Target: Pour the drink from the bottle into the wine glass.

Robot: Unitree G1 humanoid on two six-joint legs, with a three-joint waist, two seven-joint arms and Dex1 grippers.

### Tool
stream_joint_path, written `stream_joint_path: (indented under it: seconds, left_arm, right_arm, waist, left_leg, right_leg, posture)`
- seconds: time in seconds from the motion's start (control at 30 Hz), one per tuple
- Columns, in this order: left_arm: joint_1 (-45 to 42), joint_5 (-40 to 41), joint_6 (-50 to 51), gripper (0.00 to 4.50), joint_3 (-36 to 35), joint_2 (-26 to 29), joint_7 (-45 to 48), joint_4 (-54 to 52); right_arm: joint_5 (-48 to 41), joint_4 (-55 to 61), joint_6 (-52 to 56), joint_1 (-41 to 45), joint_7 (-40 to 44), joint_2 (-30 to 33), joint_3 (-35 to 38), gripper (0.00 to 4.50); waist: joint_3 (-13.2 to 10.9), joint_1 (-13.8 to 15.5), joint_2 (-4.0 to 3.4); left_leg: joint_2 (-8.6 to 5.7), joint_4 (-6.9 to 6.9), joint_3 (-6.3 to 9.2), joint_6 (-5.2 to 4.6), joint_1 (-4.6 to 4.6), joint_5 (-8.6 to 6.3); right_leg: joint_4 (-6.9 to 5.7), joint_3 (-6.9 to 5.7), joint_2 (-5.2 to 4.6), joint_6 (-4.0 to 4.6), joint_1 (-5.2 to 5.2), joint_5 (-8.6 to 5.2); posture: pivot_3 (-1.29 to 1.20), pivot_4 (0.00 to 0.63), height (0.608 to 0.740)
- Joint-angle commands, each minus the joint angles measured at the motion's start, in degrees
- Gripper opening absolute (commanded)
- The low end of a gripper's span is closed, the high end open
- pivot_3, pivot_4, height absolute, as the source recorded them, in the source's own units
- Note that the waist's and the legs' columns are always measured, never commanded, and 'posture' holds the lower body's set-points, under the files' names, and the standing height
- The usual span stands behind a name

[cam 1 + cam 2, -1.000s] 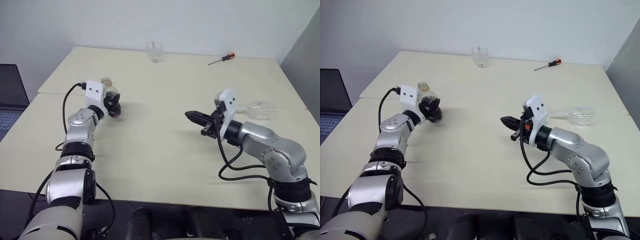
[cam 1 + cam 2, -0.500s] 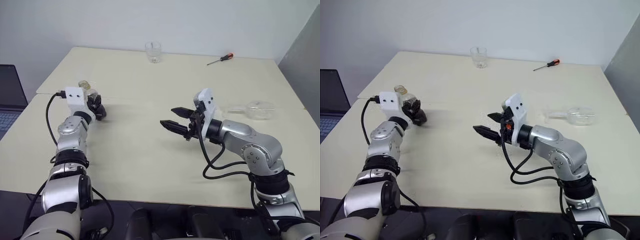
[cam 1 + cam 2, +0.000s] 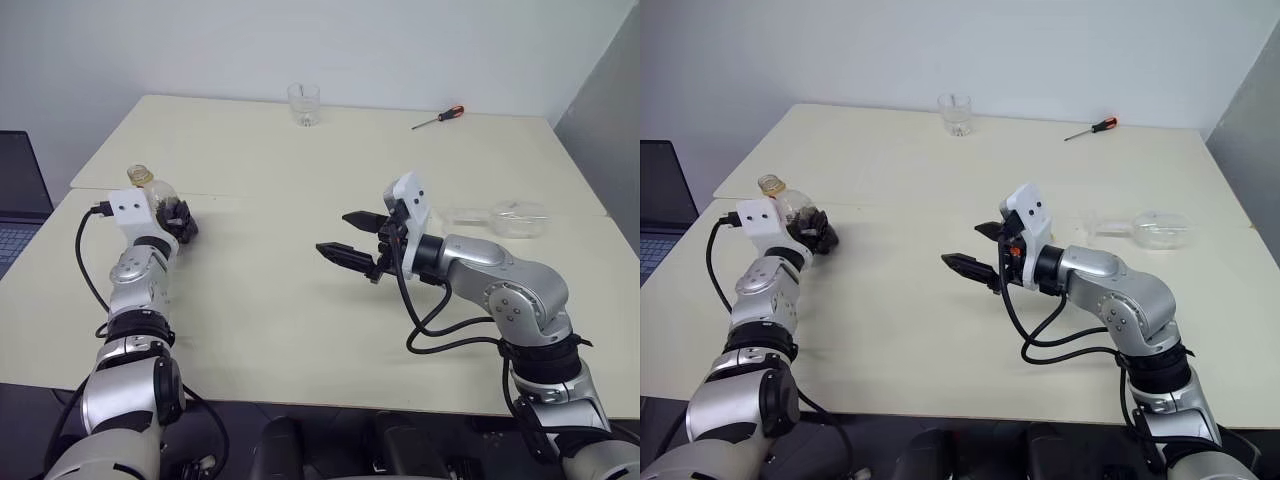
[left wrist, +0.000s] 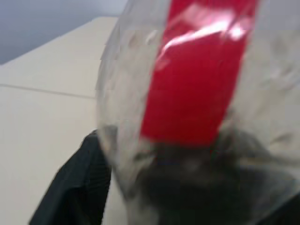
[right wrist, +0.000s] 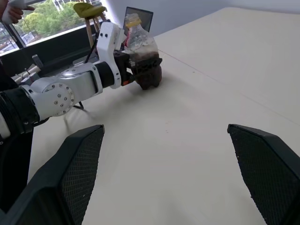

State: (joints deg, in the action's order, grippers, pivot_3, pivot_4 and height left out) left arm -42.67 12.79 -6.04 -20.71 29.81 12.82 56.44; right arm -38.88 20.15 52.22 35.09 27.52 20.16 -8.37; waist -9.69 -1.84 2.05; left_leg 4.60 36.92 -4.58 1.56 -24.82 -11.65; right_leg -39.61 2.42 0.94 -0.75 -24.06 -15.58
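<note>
- One small squat clear plastic bottle with an open top, yellow-orange neck ring and red label strip stands upright near the table's left edge; dark brown cola-like drink fills its lower part.
- One left end effector reaches around the bottle's base, black fingers on either side; whether they clasp it or have let go, I cannot tell.
- One right end effector hovers over the table's middle, fingers spread wide and holding nothing, well apart from the bottle.
- One clear colourless wine glass lies on its side near the right edge, looking empty.
- One short straight-sided clear tumbler stands upright at the far edge.
- One screwdriver with a red and black handle lies near the far right corner.
- The pale cream table has a seam running across it, as of two tops pushed together.
- A plain pale wall stands behind; a dark laptop sits beyond the table's left side.
- The right wrist view shows a window with green trees outside and a stool with a yellow seat.
</note>
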Motion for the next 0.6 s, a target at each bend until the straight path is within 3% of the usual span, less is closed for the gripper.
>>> stream_joint_path:
  seconds: [0.03, 0.3, 0.6]
  left_arm:
    - [0.92, 1.08, 0.20, 4.48, -1.34, 0.49, -0.83, -1.59]
    - [6.30, 3.11, 4.79, 4.48, -1.56, 0.61, -1.16, -10.39]
    - [30.00, 9.40, 21.24, 4.48, -2.89, -4.02, -2.06, -45.41]
  right_arm:
    - [0.16, 1.58, -0.36, 1.57, 1.32, 0.42, 0.65, 4.50]
    - [0.30, 0.48, -0.96, 1.66, 3.40, 2.06, 2.00, 4.50]
    - [0.52, -0.01, -1.42, -0.22, 5.88, 5.83, 4.46, 4.50]
  waist:
    - [0.00, 0.02, 0.00]
    - [0.01, -0.08, 0.01]
    - [0.02, -0.38, 0.04]
  left_leg:
    - [-0.01, 0.00, -0.01, 0.00, 0.00, 0.00]
    - [0.02, -0.01, -0.07, 0.00, 0.01, 0.00]
    - [0.10, -0.02, -0.08, 0.02, 0.05, 0.00]
  right_leg:
    - [-0.01, 0.00, 0.00, 0.00, 0.00, 0.00]
    - [-0.05, 0.06, 0.00, 0.00, -0.03, 0.00]
    - [-0.15, 0.13, -0.21, 0.01, -0.05, 0.00]
  posture:
    - [0.00, 0.150, 0.740]
    - [0.00, 0.150, 0.740]
    - [0.00, 0.150, 0.740]
